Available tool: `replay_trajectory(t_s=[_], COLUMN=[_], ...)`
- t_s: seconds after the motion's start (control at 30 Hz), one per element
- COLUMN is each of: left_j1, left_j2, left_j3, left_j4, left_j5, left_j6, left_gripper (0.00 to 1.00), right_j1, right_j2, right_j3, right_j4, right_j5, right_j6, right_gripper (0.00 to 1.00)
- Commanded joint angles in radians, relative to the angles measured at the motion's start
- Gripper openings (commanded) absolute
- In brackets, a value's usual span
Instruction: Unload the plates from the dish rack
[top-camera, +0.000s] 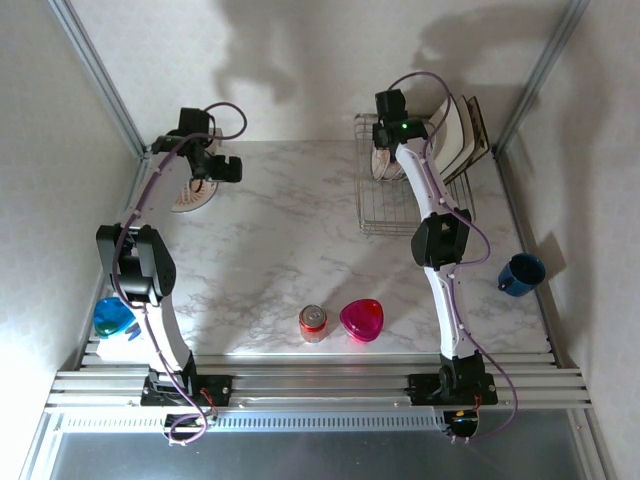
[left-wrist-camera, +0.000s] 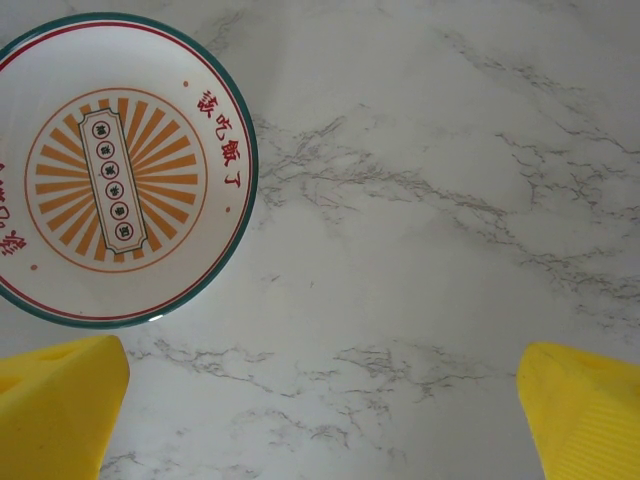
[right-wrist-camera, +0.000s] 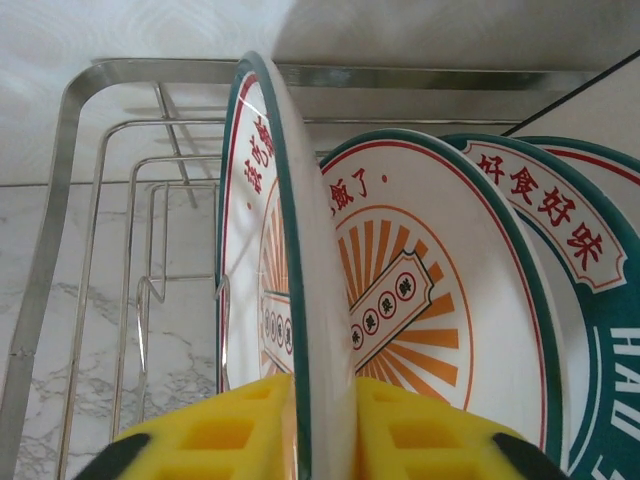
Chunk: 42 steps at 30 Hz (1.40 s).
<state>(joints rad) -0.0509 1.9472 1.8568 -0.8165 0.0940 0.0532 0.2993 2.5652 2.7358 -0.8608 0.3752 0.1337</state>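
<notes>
Pinched only at its thin rim, the front plate (right-wrist-camera: 290, 200) could pivot or slip from the right end effector (right-wrist-camera: 322, 420), knocking the next plate (right-wrist-camera: 430, 290) or snagging the dish rack (right-wrist-camera: 70, 200). It stands upright between the closed pads. The left end effector (left-wrist-camera: 320, 420) hangs wide open and empty, near a flat plate (left-wrist-camera: 115, 170) on the table (left-wrist-camera: 450, 200).

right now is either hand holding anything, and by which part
The right hand grips the nearest upright plate in the rack by its rim, a finger on each face. The left hand is open and holds nothing.
</notes>
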Motion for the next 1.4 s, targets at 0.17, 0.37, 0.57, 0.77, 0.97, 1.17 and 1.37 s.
replay_trajectory(t_s=[0.17, 0.37, 0.57, 0.77, 0.97, 1.17, 1.37], left_j1=[-0.009, -0.009, -0.009, -0.009, -0.009, -0.010, -0.010], left_j2=[-0.044, -0.060, -0.077, -0.074, -0.061, -0.054, -0.056], left_j3=[-0.002, -0.025, -0.047, -0.053, -0.054, -0.054, -0.051], left_j4=[-0.042, -0.036, -0.022, -0.011, -0.001, 0.008, 0.019], left_j5=[-0.023, -0.032, -0.041, -0.055, -0.054, -0.053, -0.052], left_j6=[0.014, 0.010, -0.001, -0.016, -0.030, -0.038, -0.042], left_gripper=[0.99, 0.99, 1.00, 0.99, 1.00, 1.00, 1.00], right_j1=[0.005, 0.010, 0.024, 0.036, 0.044, 0.054, 0.049], right_j2=[-0.026, -0.078, -0.159, -0.245, -0.388, -0.465, -0.554], right_j3=[0.030, 0.030, 0.030, 0.026, -0.092, -0.168, -0.293], right_j4=[0.005, 0.003, -0.009, -0.077, -0.091, -0.092, -0.073], right_j5=[0.017, 0.013, 0.022, 0.066, 0.080, 0.075, -0.066], right_j6=[0.018, 0.020, 0.000, -0.020, -0.033, -0.034, -0.003], right_gripper=[0.09, 0.00, 0.00, 0.00, 0.00, 0.00, 0.00])
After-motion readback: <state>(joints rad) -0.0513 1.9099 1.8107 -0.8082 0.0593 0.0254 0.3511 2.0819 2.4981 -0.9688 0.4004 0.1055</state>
